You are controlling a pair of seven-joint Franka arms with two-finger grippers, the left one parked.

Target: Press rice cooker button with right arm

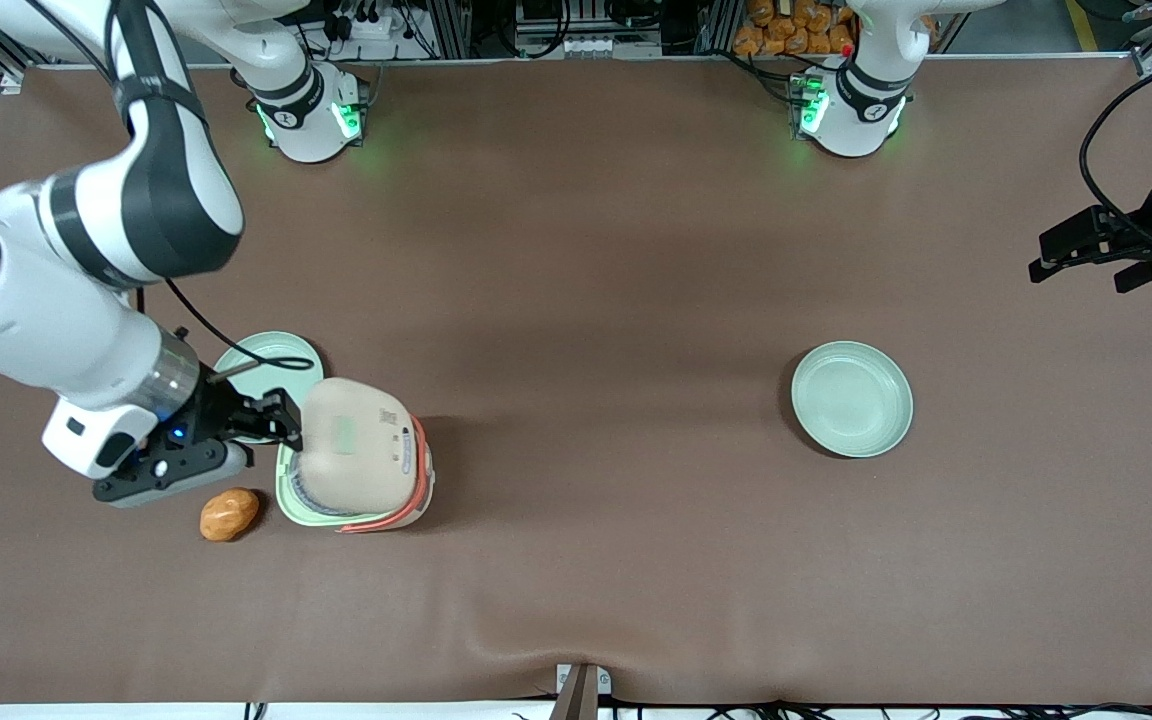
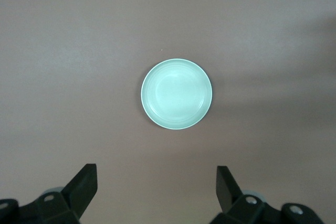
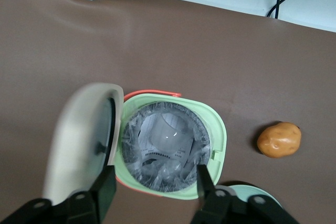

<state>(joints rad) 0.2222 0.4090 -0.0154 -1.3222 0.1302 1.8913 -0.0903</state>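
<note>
A: Start big. What fills the working arm's end of the table?

B: The right arm (image 1: pixel 86 260), folded, and under its wrist the rice cooker (image 1: pixel 356 460). The cooker's cream lid (image 3: pixel 79 140) has sprung up and stands open on its hinge; the wrist camera looks straight down into the mint-green body rim (image 3: pixel 218 129) and an inner pot (image 3: pixel 165 148) lined with crinkled clear plastic, with some paper inside.

A: And the gripper?

B: The gripper (image 1: pixel 281 420) hovers over the open cooker, well above the rim. Its fingers (image 3: pixel 105 190) are spread apart and grasp nothing; the open pot shows between them.

A: The button?

B: A pale green patch on the raised lid, the button (image 1: pixel 344 436), just beside the fingertips. With the lid up, I'd judge the press done.

A: What could go wrong now?

B: Pulling away carelessly. A fingertip could catch the lid and drag or tip the light cooker. A low sideways sweep might also knock the potato (image 1: pixel 229 514) nearer the camera, or the mint-green plate (image 1: pixel 271 352) partly under the arm's cable. The second plate (image 1: pixel 852 398) lies toward the parked arm's end, well apart.
</note>
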